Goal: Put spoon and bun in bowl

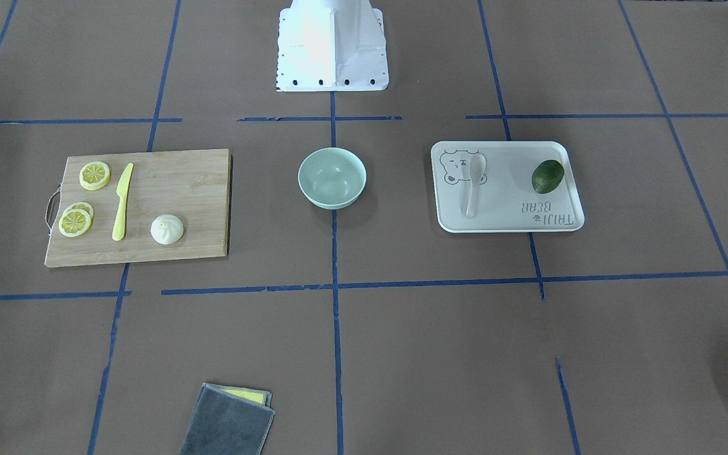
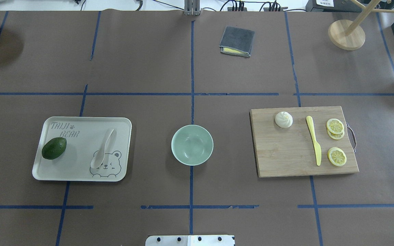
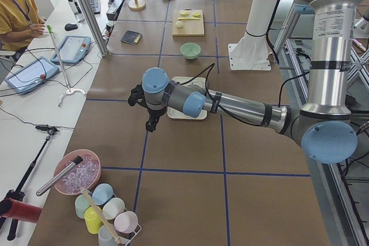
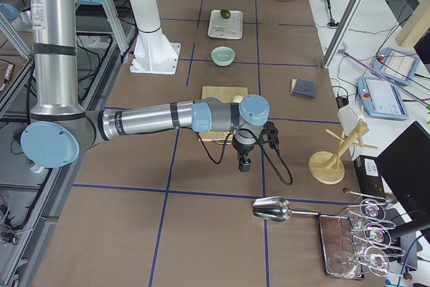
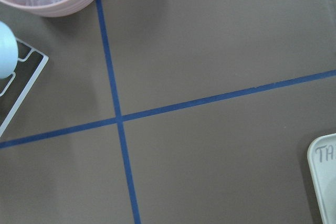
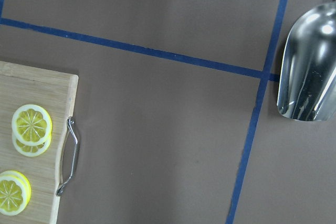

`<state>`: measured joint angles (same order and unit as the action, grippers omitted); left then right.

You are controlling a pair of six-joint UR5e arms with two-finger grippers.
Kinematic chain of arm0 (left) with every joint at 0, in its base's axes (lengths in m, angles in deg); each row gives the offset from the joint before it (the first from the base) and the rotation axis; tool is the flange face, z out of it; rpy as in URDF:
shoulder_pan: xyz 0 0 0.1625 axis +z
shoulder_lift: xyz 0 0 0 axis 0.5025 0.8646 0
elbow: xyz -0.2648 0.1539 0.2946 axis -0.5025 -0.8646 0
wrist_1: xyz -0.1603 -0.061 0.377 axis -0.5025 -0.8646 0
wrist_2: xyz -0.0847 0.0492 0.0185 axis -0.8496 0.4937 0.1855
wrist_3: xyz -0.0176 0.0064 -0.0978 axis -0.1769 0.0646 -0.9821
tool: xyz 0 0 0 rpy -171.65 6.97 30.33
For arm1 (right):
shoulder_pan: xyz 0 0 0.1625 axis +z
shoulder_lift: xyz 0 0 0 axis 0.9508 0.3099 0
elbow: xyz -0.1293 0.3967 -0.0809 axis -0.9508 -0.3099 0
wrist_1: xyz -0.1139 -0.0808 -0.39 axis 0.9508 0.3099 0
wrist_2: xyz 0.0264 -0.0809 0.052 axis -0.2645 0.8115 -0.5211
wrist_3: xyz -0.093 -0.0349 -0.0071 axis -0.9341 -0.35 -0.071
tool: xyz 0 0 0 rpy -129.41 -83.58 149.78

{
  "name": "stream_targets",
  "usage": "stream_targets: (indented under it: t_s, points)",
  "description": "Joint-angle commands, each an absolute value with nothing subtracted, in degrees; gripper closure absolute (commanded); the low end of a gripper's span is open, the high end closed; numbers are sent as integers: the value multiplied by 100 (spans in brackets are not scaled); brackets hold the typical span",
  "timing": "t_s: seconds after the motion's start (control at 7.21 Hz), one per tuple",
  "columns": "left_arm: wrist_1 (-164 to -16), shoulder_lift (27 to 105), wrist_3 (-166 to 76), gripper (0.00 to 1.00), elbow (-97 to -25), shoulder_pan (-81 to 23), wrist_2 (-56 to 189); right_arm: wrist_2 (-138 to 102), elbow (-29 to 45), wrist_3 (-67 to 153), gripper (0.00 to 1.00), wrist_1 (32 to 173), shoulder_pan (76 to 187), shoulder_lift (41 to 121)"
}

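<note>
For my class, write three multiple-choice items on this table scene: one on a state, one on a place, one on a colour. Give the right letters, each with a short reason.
1. How does the round pale mint-green bowl stand?
A. upright and empty
B. tipped on its side
C. full of soup

2. Where does the small pale grey-white plastic spoon lie?
A. in the bowl
B. on the flat white rectangular bear-print tray
C. on the floor

3. What colour is the plastic knife on the wooden cutting board?
A. red
B. blue
C. yellow

Answers:
1 A: from overhead its inside shows bare.
2 B: its scoop rests by the bear print.
3 C: it shows yellow in both table views.
</note>
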<state>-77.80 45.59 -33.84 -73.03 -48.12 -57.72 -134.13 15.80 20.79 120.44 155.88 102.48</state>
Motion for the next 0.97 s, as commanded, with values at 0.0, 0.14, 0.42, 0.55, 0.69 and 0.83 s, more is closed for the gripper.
stream_targets:
  t_s: [0.0, 0.14, 0.42, 0.55, 0.69, 0.83]
  points:
    - [-9094, 4742, -4891, 0, -7323, -3730, -6000, -13497, 1412, 2090, 0, 11332, 15465, 10351]
    - [-9275, 5083, -5892, 0, -7357, -3264, -5451, -13506, 1411, 2073, 0, 11287, 15457, 10352]
    - [-9233, 5647, -7444, 1, -7349, -1682, -3556, -13498, 1394, 2099, 0, 11286, 15378, 10352]
    - [-9102, 5788, -7597, 1, -7262, -1468, -3277, -13498, 1394, 2099, 0, 11286, 15369, 10352]
    - [-8492, 6085, -8208, 9, -7252, -1231, -3213, -13506, 1394, 2099, 0, 11286, 15360, 10352]
    - [-7781, 6410, -8283, 12, -7244, -785, -2769, -13559, 1394, 2099, 0, 11286, 15360, 10352]
